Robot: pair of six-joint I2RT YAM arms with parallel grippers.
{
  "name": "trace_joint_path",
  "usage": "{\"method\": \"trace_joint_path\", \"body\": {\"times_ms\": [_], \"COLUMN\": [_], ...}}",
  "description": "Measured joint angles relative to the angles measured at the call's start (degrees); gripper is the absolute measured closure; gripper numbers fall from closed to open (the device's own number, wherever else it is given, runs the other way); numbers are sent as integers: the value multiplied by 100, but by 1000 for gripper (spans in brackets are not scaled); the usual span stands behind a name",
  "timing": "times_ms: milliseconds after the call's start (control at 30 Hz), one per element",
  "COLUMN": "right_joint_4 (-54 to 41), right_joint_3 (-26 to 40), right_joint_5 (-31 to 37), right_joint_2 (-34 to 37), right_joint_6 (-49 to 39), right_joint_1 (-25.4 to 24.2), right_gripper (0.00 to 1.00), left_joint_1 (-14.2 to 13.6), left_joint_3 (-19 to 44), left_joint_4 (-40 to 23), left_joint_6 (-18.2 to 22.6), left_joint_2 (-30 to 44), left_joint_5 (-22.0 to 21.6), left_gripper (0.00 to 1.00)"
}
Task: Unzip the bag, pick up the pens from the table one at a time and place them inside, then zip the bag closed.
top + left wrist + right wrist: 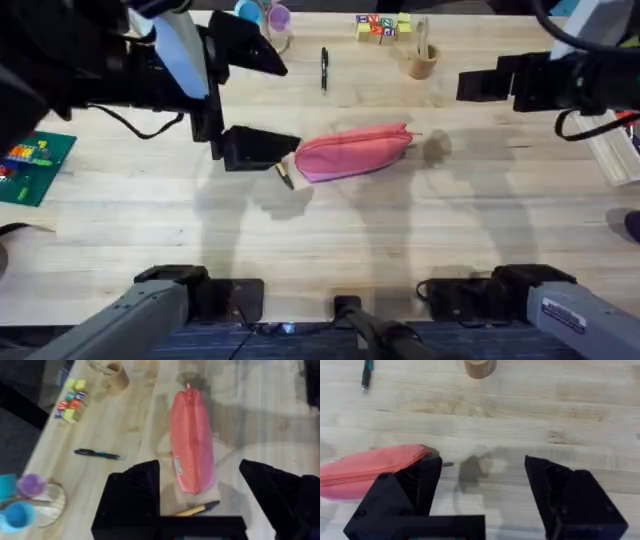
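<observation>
The coral-pink bag (pixel 352 152) lies zipped shut on the table (pixel 400 240), near its middle. The black pen (pixel 324 70) rests behind it. The yellow pen (pixel 284 175) with its black tip lies at the bag's left end, partly under my left gripper (pixel 290 108). That gripper hangs open above this end, with the bag (pixel 192 442) and yellow pen (pixel 197 509) between its fingers (pixel 135 495) and the black pen (pixel 98 453) off to one side. My right gripper (pixel 462 85) is open, raised at the right. The bag's zipper end (pixel 422 452) sits by its finger (pixel 420 485).
A wooden cup (pixel 420 62) and coloured blocks (pixel 382 27) stand at the back. Blue and purple cups (pixel 265 15) sit at the back left. A green board (pixel 35 165) with coloured pieces lies at the left edge. White items (pixel 620 150) lie at the right edge.
</observation>
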Motion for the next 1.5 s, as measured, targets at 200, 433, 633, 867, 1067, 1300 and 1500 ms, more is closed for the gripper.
{"method": "trace_joint_path", "body": {"times_ms": [200,433,633,867,1067,1300,1500], "right_joint_4": [0,0,0,0,0,-2,0], "right_joint_3": [0,0,0,0,0,0,0], "right_joint_5": [0,0,0,0,0,0,0], "right_joint_2": [0,0,0,0,0,0,0], "right_joint_6": [0,0,0,0,0,0,0], "right_joint_1": [0,0,0,0,0,0,0], "right_gripper": [6,6,6,6,6,6,6], "left_joint_1": [-260,-491,-553,-704,-982,-1043,-1040], "left_joint_3": [28,28,33,33,35,44,44], "left_joint_4": [-102,-24,10,227,471,491,541], "left_joint_6": [1,-1,-3,-5,-5,-5,-27], "left_joint_2": [988,1908,2598,3347,3510,3510,3510], "left_joint_5": [-13,-206,-273,-330,-326,-328,-305], "left_gripper": [7,6,7,7,6,33,219]}}
